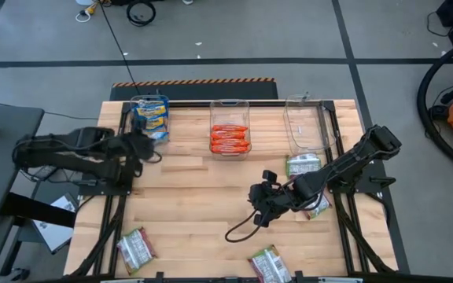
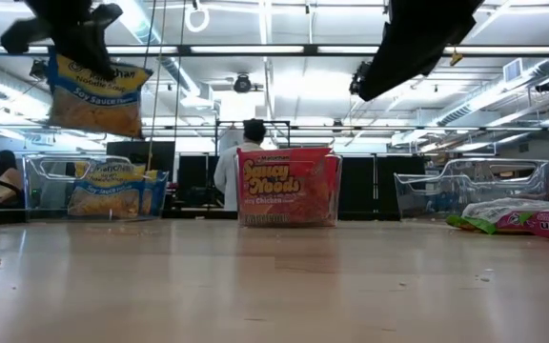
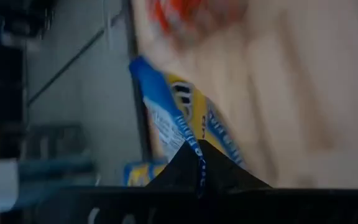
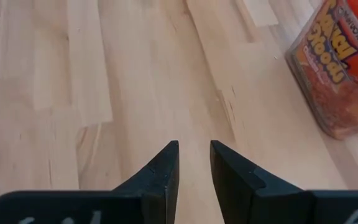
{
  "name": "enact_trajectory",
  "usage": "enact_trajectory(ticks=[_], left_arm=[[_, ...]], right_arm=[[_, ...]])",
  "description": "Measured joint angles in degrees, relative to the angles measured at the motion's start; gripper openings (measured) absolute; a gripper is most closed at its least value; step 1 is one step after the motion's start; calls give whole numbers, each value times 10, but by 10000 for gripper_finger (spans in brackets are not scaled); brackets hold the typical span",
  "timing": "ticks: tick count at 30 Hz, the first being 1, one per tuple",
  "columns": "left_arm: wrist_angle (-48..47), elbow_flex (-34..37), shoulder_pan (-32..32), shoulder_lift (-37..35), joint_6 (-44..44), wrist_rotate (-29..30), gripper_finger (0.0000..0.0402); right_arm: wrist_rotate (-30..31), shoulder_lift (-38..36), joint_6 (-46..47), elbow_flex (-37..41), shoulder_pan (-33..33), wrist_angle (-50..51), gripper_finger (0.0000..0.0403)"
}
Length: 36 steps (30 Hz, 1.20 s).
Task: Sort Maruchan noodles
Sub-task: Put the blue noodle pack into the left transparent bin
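My left gripper point(image 1: 149, 146) is shut on a yellow-and-blue noodle packet point(image 2: 97, 96) and holds it in the air next to the left clear bin point(image 1: 149, 115), which has more yellow-and-blue packets in it. The middle bin point(image 1: 230, 137) holds orange-red packets. My right gripper point(image 4: 194, 152) hovers open over bare wood near the table's middle point(image 1: 263, 209). Silvery green-and-pink packets lie flat on the table: two beside the right arm point(image 1: 303, 165) point(image 1: 319, 207) and two at the near edge point(image 1: 136, 250) point(image 1: 270, 264). My left gripper pinches the yellow-and-blue packet between its two fingers at one end edge point(image 3: 192, 147). The packet hangs below the fingers point(image 2: 82, 43), lifted clear of the table, with its printed face tilted slightly.
The right clear bin point(image 1: 305, 124) at the far edge shows nothing inside. A dark cable point(image 1: 241, 228) loops in the air beside my right gripper. Bare wood lies across the table's middle. People stand in the room beyond the far edge point(image 2: 232, 171).
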<state>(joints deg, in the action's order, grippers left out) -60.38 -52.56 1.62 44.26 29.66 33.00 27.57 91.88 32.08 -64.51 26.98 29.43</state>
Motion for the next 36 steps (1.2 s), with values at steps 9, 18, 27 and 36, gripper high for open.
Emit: enact_trajectory(ticks=[9,18,27,36], left_arm=[[-20,48,-155,34,83,5,1],[112,128,-243,34,151,-36,1],[241,204,-297,41,239,-87,4],[289,203,-389,92,228,-134,5]], right_arm=[[3,0,15,11,1,-4,96],[-1,0,67,44,8,-11,96],[-2,0,87,50,10,-20,96],[-1,0,76,50,-1,-33,96]])
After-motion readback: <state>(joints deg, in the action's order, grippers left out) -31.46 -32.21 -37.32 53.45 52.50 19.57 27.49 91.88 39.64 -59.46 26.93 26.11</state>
